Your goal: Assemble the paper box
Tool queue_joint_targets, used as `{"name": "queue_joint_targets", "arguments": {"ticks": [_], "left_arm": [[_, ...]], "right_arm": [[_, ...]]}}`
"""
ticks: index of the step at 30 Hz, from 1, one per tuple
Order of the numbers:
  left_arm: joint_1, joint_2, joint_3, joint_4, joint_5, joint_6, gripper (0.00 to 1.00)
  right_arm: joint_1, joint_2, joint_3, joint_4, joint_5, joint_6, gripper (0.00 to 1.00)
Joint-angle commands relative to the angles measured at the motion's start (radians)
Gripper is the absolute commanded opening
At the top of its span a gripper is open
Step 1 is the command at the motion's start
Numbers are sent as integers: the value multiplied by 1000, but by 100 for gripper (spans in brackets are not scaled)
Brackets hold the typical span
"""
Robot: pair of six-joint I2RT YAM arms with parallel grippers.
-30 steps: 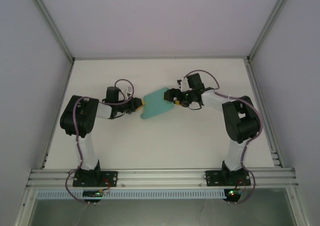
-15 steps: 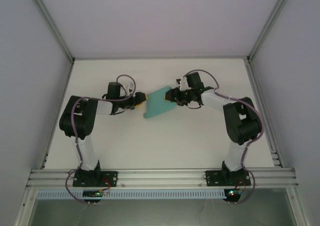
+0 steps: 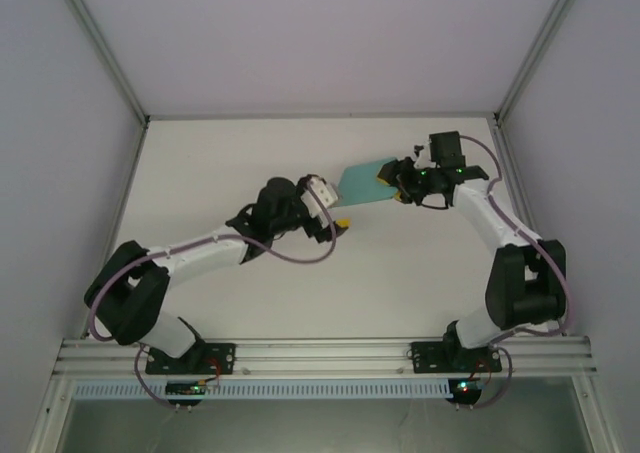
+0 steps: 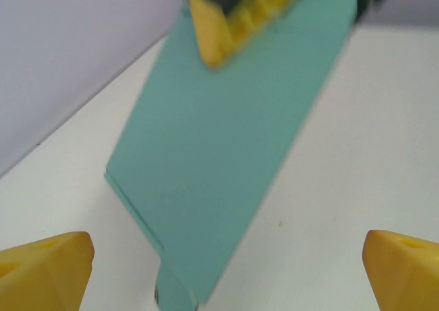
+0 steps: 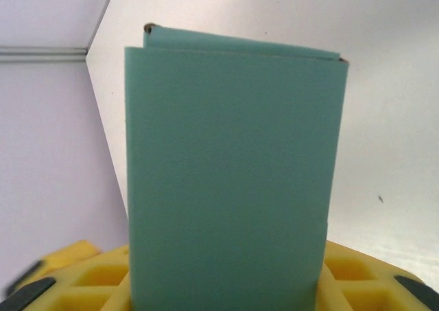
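Seen from above, the paper box (image 3: 362, 183) is a flat, folded rectangle of smooth teal-green card, right of centre in the upper half of the frame over the matte white table (image 3: 250, 153). The right gripper (image 3: 392, 180) is clenched on its right edge. In the right wrist view the card rises from between yellow, waffle-ribbed pads (image 5: 357, 277), with a second layer peeking behind its top edge. The left gripper (image 3: 335, 225) sits just below and left of the box, apart from it, jaws spread wide, its wedge-shaped yellow fingertips (image 4: 41, 270) in the bottom corners of its own view.
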Motion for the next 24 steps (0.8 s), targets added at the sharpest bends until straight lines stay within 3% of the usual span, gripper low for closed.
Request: {"name": "queue_joint_targets", "arguments": {"ticks": [1,6,14,24], "left_arm": [[-30,24,1,46,-148,269,100],[-73,104,15,171,-227,357,100],[-75,190,45,297,-253,388,95],[-78,219,36,388,-300,427,54]], "right_arm": [[-6,-56,72,-196,2,48,42],[-2,-82,66,-185,15,126,40],[16,-48,56,-164,-58,189,41],[30,-27,56,-245,-99,136,46]]}}
